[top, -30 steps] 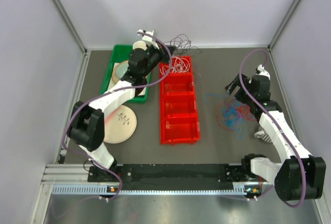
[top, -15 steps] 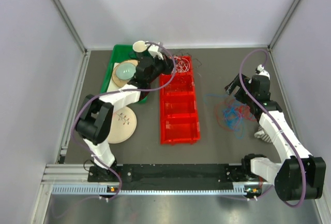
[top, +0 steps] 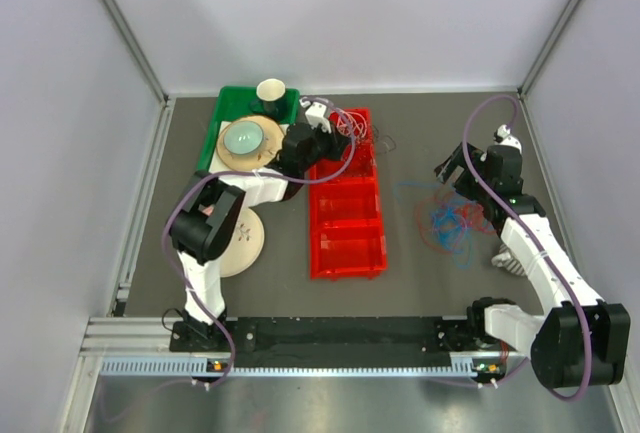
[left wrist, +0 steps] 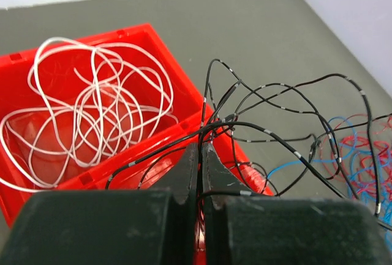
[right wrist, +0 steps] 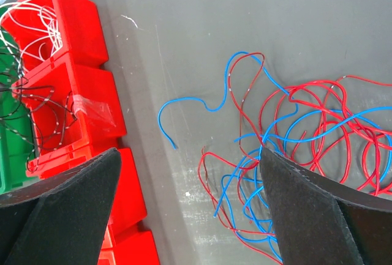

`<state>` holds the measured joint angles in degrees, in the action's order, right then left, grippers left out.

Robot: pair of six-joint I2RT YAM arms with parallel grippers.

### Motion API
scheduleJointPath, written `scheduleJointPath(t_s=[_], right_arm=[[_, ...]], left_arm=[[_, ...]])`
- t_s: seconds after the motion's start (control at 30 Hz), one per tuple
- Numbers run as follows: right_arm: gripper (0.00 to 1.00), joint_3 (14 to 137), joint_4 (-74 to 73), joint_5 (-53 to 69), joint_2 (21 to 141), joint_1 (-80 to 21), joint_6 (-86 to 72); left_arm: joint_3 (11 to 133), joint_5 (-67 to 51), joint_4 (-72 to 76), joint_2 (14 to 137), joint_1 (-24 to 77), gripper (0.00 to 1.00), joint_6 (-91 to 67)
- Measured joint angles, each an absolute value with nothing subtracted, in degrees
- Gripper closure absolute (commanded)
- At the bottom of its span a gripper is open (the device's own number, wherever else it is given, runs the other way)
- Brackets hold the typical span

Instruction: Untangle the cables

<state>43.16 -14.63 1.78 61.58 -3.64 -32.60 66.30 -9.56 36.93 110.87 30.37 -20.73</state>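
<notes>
The left gripper (left wrist: pixel 199 166) is pinched tight on a strand of the black cable (left wrist: pixel 288 87). Its loops hang over the edge of the red divided bin (left wrist: pixel 153 38), next to the end compartment where the white cable (left wrist: pixel 92 106) lies coiled alone. The right gripper (right wrist: pixel 190 161) is spread wide with nothing in it, hovering above the red and blue cables (right wrist: pixel 306 130), which lie knotted together on the grey table (right wrist: pixel 245 14), apart from the bin. By my reading, white is sorted, black is separated but not yet set down, and the red-blue tangle is the main work left.
</notes>
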Motion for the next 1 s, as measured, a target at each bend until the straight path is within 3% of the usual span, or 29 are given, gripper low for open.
scheduleJointPath(t_s=[0.57,0.87,1.0], right_arm=[[0.07,43.2,-14.6,2.2,61.6,-3.6,-32.6],[0.07,43.2,-14.6,2.7,61.6,-3.6,-32.7],[0.07,43.2,-14.7,2.8,61.6,-3.6,-32.8]], left_arm=[[65.9,-9.0,30.2,115.1,31.3,1.0,-16.6],[70.4,-1.5,25.0,119.0,33.2,1.0,-16.0],[72.4,0.0,22.5,119.7,34.2,0.81,-15.6]])
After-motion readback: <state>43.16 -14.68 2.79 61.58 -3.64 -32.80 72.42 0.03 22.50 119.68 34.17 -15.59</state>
